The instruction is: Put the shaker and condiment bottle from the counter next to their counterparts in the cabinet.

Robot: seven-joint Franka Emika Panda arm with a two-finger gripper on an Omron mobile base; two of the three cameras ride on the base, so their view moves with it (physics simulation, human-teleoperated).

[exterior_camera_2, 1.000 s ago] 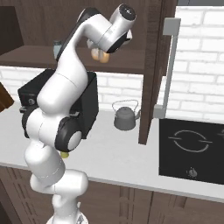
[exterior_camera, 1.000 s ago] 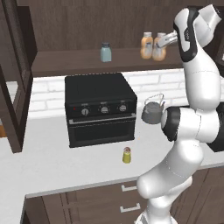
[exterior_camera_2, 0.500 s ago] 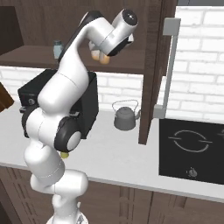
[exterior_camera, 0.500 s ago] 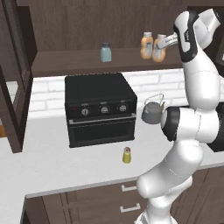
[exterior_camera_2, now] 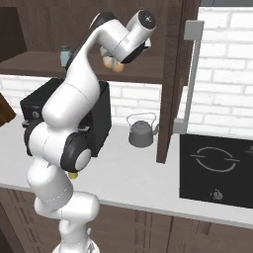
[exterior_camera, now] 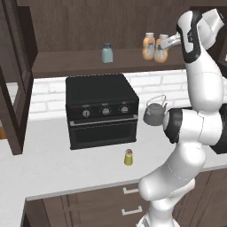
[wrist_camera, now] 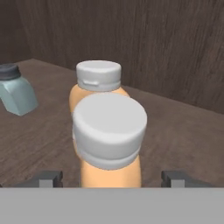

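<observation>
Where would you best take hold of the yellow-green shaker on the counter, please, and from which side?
Grip the shaker around its round body, just below the brownish cap, probably coming from above or from the counter's front edge. It stands upright and apart from the oven, so both sides look free. The gripper is open, up at the cabinet shelf.

Matt dark wood cabinet [wrist_camera: 175, 52] holds a smooth plastic-looking condiment bottle [wrist_camera: 109, 140] with pale cap.
</observation>
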